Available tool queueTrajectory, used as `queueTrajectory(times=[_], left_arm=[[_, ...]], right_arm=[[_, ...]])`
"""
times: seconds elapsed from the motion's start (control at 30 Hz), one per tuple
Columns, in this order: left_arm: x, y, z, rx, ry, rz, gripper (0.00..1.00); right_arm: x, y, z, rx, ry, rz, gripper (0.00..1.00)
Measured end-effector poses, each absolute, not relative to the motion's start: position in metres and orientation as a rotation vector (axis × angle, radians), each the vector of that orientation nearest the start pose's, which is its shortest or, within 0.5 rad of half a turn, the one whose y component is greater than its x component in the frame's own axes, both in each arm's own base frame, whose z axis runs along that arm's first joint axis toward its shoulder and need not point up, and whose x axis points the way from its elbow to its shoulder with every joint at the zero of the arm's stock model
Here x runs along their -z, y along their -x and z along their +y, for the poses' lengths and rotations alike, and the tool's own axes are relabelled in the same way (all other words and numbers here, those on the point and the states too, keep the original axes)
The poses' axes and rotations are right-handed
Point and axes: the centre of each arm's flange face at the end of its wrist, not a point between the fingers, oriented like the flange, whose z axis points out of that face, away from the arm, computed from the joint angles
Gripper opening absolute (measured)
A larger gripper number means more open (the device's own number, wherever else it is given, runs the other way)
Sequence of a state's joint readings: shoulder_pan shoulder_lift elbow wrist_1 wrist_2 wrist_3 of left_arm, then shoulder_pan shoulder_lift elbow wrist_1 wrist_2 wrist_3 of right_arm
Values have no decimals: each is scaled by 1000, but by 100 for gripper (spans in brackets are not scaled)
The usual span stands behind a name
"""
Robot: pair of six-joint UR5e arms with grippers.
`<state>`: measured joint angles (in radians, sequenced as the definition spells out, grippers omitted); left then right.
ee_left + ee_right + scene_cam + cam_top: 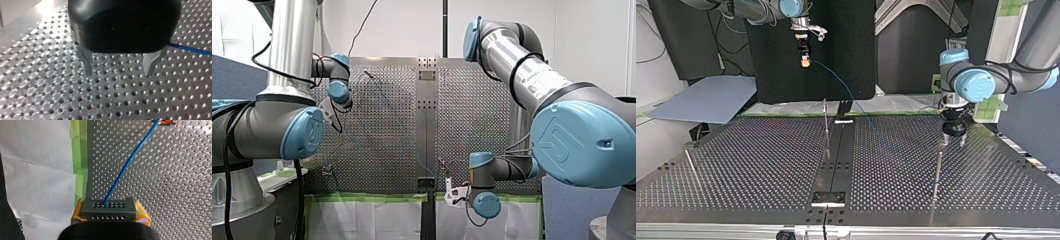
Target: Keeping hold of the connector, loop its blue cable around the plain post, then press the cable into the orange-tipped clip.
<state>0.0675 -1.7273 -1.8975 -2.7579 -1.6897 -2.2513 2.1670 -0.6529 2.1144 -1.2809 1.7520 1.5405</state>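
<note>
Between the yellow pads (141, 212) of my right end effector (110, 214) sits the connector (109, 208), clenched fast, its blue cable (130, 162) running over the tabletop (175, 195) toward the orange-tipped clip (167, 122); my left end effector (118, 75) hangs released, fingers (86, 62) apart, above the perforated tabletop

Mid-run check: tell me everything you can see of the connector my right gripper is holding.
The connector is a dark grey rectangular block, looking like metal or hard plastic, with three rows of small round holes across its faces. It sits squarely, clamped at its two ends between the yellow pads of my right gripper. The blue cable leaves one hole in the upper row and runs off over the perforated table. Nothing else touches it.
</note>
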Motion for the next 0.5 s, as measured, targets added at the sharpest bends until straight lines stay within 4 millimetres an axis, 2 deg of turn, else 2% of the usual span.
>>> queueTrajectory(times=[0.5], left_arm=[[-312,-483,-93,393,658,1522,100]], right_arm=[[85,-353,-314,-1349,-1684,-1026,0]])
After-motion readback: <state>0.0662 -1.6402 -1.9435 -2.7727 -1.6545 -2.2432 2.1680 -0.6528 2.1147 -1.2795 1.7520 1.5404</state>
